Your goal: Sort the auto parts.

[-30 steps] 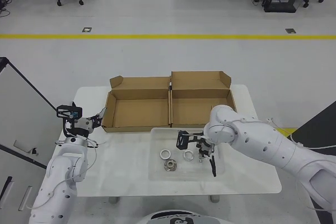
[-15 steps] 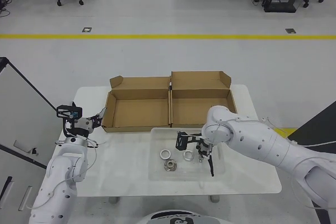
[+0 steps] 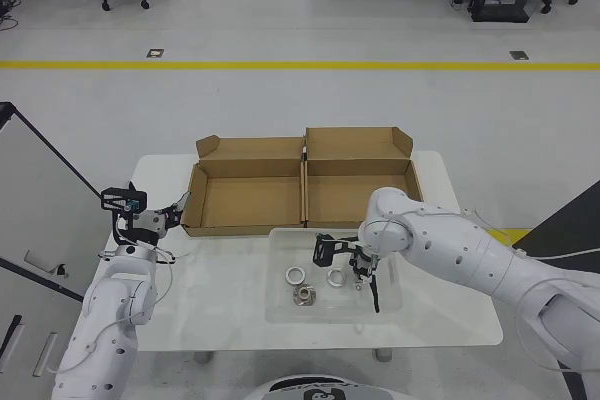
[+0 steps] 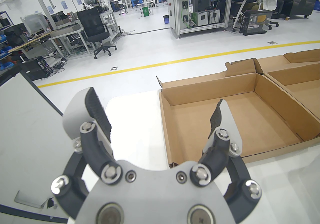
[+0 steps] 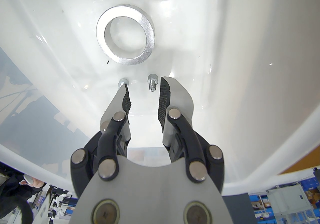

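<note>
Right pincer [image 5: 144, 86] shifts slightly within tray [image 5: 250, 59], released, lining up bolt [image 5: 152, 82] for pickup (left pincer [image 4: 156, 101] idle, released).

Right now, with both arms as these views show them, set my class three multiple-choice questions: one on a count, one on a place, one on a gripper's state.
1. How many cardboard boxes are there?
A. three
B. one
C. two

2. Where is the right gripper?
A. over a cardboard box
B. inside the white tray
C. down by the floor

3. The left gripper is:
A. open and empty
B. shut, holding nothing
C. shut on a box flap

Answers:
1. C: the top view shows two boxes side by side.
2. B: its wrist view shows its fingertips just over the tray floor, by two bolts and a metal ring.
3. A: its fingers stand wide apart with nothing between them.
</note>
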Action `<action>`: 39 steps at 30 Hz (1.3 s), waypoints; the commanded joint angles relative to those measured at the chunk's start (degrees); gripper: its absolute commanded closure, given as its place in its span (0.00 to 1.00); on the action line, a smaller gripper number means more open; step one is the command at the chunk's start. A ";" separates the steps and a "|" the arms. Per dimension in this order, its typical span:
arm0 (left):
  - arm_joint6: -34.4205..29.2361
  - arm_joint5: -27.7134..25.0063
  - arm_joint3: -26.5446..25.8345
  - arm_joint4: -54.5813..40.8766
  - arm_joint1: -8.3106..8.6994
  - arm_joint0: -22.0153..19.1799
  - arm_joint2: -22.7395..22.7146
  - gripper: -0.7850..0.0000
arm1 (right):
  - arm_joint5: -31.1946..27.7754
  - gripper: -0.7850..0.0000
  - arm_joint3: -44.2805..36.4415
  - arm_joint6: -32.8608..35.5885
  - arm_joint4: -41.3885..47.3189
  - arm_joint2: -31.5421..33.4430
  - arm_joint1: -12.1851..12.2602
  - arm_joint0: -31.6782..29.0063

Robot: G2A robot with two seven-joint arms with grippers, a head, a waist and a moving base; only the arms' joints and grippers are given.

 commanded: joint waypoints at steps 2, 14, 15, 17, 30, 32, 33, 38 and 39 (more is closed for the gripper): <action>0.00 0.00 0.00 0.00 0.00 0.00 0.00 0.00 | -0.01 0.67 0.27 -0.38 -0.23 0.29 -0.11 -0.14; 0.00 0.00 0.00 0.00 0.00 0.00 0.00 0.00 | 0.29 0.70 -0.38 -0.50 -1.78 1.35 -0.10 -1.00; 0.00 0.00 0.00 0.00 0.00 0.00 0.00 0.00 | 0.30 0.71 -0.37 -0.53 -1.88 1.40 -0.12 -1.08; 0.00 0.00 0.00 0.00 0.00 0.00 0.00 0.00 | 0.40 0.71 -0.29 -0.38 -2.08 1.42 -0.20 -1.26; 0.00 0.00 0.00 0.00 0.00 0.00 0.00 0.00 | 0.23 0.75 1.06 0.34 -2.50 1.49 -1.06 -1.68; 0.00 0.00 0.00 0.00 0.00 0.00 0.00 0.00 | 0.32 1.00 1.06 0.43 -2.28 1.56 -1.16 -1.68; 0.00 0.00 0.00 0.00 0.00 0.00 0.00 0.00 | 0.42 1.00 1.00 0.53 -2.17 1.63 -1.18 -1.65; 0.00 0.00 0.00 0.00 0.00 0.00 0.00 0.00 | 1.45 1.00 -0.92 1.56 -1.36 2.18 -0.74 -1.48; 0.00 0.00 0.00 0.00 0.00 0.00 0.00 0.00 | 1.78 1.00 -1.45 1.87 -0.91 2.65 -0.52 -1.36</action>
